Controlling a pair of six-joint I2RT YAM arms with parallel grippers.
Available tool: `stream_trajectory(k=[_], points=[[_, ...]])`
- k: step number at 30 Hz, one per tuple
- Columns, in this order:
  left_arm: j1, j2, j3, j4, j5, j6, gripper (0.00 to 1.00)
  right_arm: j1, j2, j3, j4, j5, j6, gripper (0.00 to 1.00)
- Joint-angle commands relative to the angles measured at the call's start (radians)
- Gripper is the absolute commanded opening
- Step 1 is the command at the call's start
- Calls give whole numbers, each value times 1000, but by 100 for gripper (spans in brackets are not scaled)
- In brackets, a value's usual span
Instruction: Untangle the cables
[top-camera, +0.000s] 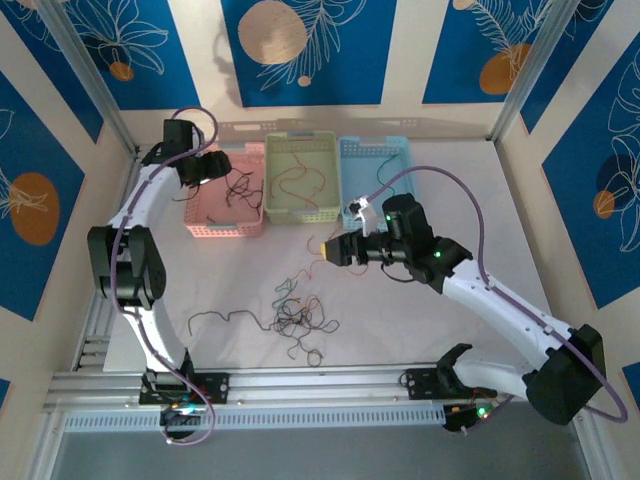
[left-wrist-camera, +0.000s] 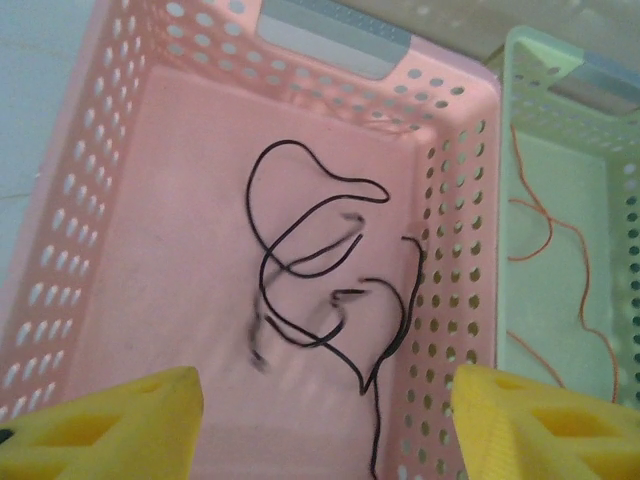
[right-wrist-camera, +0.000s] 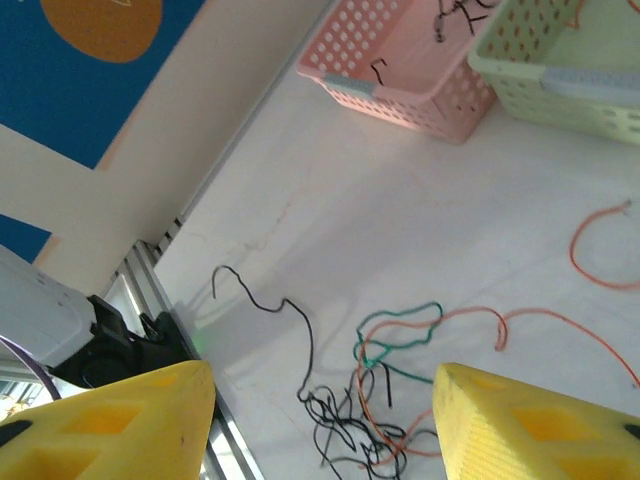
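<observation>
Sorting step, I judge: strands go from the knot into baskets by colour. Left gripper (left-wrist-camera: 322, 405) hangs over the pink basket (left-wrist-camera: 450, 200) with fingers wide apart and nothing between them. The black wires (left-wrist-camera: 300, 272) lie on the basket floor, below and just ahead of those fingers. So that drop-off looks done to me.

Right gripper (right-wrist-camera: 325, 395) hovers above the table with fingers spread and empty too. The tangle (right-wrist-camera: 350, 435) sits right under the gap between the fingers, leaning to the right one. A green wire (right-wrist-camera: 405, 312) loops just ahead of them, and a loose orange wire (right-wrist-camera: 575, 250) lies further ahead, off to the right finger's side. A single black strand (right-wrist-camera: 260, 300) trails ahead of the left finger.

Next move, my call: drop the right fingers onto one strand at the knot's edge, pinch it and pull it clear. That needs a strand picked where it isn't crossed. The left arm has to come back from the basket to pin the rest.

Hard to see:
- The knot's near half is cut off at the bottom of the right wrist view.
- Which strand runs over which, I can't tell.
- One black wire end in the pink basket is smeared.
- The green basket (left-wrist-camera: 540, 60) is cropped, with orange wires (left-wrist-camera: 545, 220) partly shown.
</observation>
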Motion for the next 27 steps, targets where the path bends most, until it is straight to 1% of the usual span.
stream_trajectory(k=[1, 6, 11, 13, 16, 19, 20, 21, 22, 23, 27], points=[[13, -118, -38, -50, 19, 21, 68, -5, -53, -52, -52, 23, -2, 61], [6, -427, -315, 41, 182, 9, 68, -6, -55, -94, -111, 65, 15, 62], [-7, -746, -606, 35, 306, -9, 68, -5, -4, -108, -141, 110, 31, 61], [-8, -860, -699, 9, 337, -10, 68, -4, 35, -91, -159, 145, 18, 61], [-8, -1019, -786, -64, 343, 0, 68, -3, 137, -38, -202, 179, -33, 61], [-8, -1137, -839, -118, 330, 8, 68, 2, 266, 39, -253, 210, -83, 61], [-10, -1163, -847, -125, 326, 8, 68, 10, 302, 64, -268, 238, -103, 61], [-15, -1186, -850, -128, 327, 10, 68, 25, 341, 86, -281, 292, -124, 61], [-18, -1199, -846, -127, 330, 14, 68, 41, 379, 105, -296, 359, -143, 61], [-18, -1203, -842, -124, 336, 17, 68, 54, 405, 126, -307, 397, -152, 62], [-18, -1190, -846, -117, 354, 25, 68, 73, 529, 207, -341, 466, -184, 62]])
